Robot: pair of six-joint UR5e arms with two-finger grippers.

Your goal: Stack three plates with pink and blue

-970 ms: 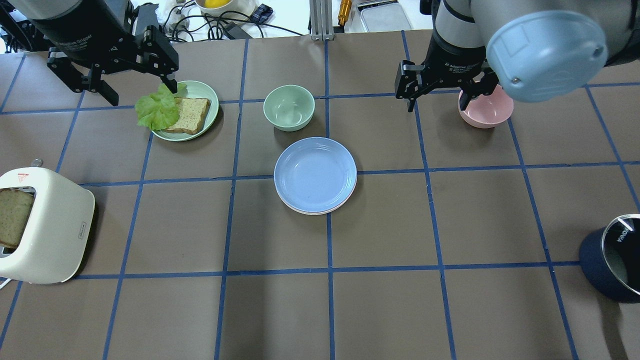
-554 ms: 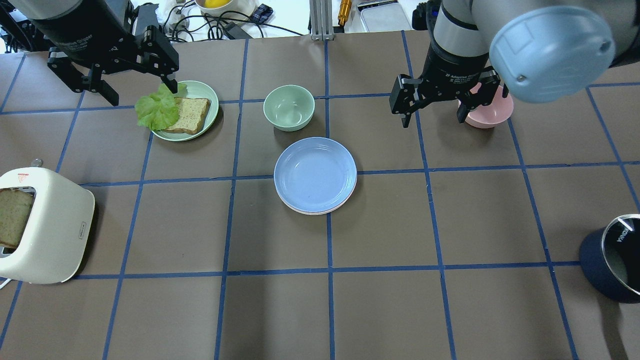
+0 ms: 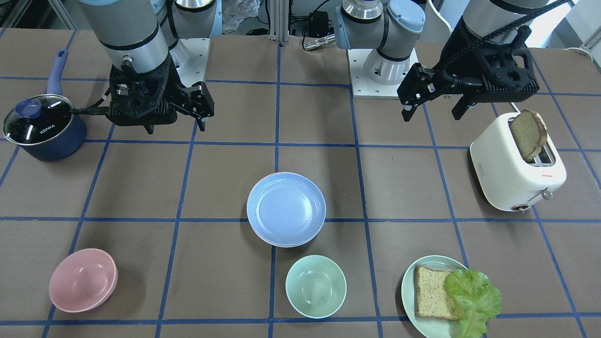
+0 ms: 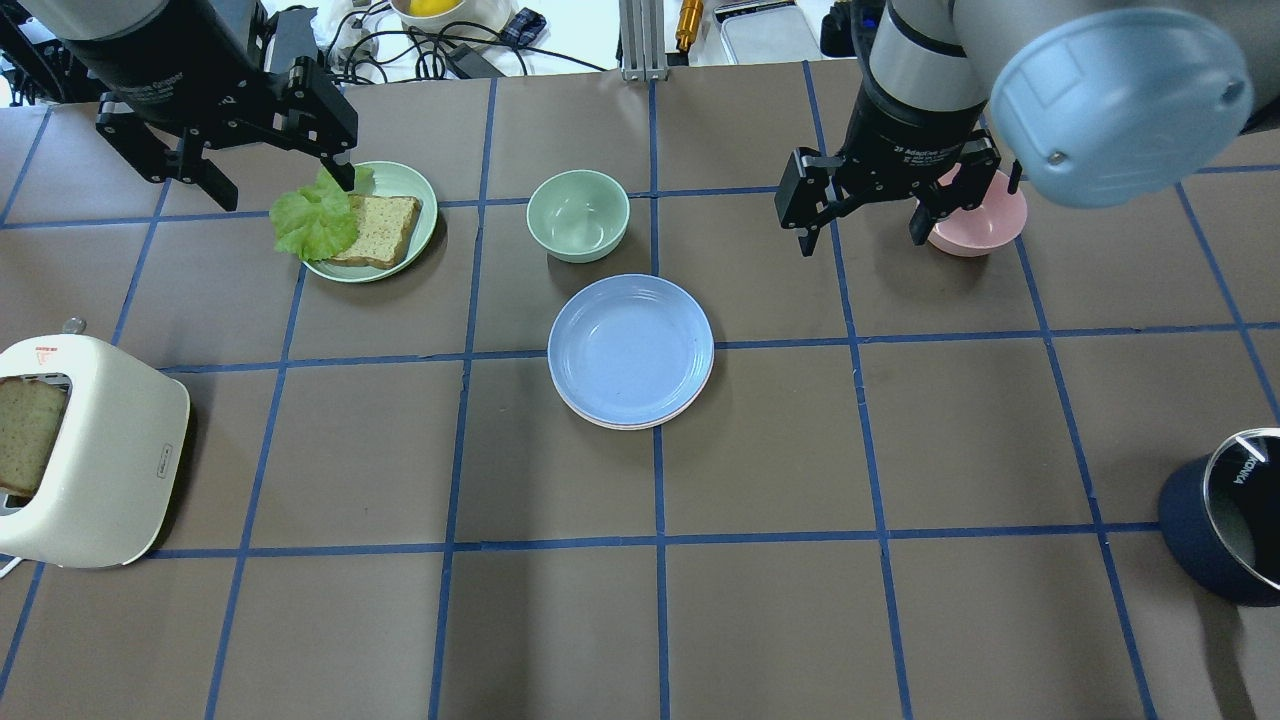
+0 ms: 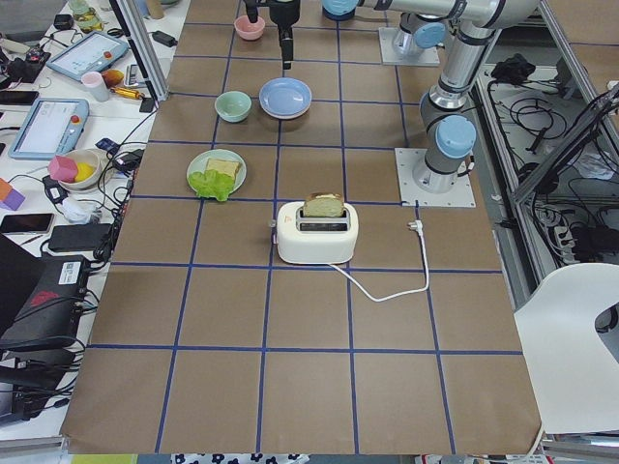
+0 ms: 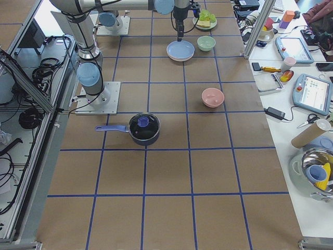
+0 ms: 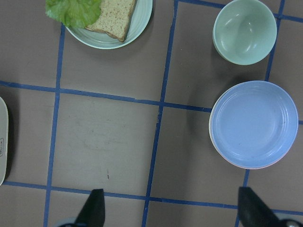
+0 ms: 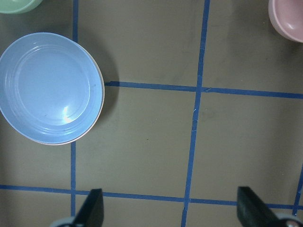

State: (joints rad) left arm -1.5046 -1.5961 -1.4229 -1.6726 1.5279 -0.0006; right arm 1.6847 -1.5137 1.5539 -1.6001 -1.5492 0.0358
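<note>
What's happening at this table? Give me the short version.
Neither arm holds anything. The left pincer and the right pincer both hang open and empty above the table, clear of the plates. At the table's middle the blue plate lies on top of a stack. A pinkish rim shows under it, but the plates beneath cannot be counted. The stacking looks done, or nearly so.

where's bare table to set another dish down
Widest bare stretch: the robot-side squares between the toaster and the dark pot, short of the blue-topped plate stack. Crowded: the far row of bread plate, mint bowl and pink bowl.
</note>
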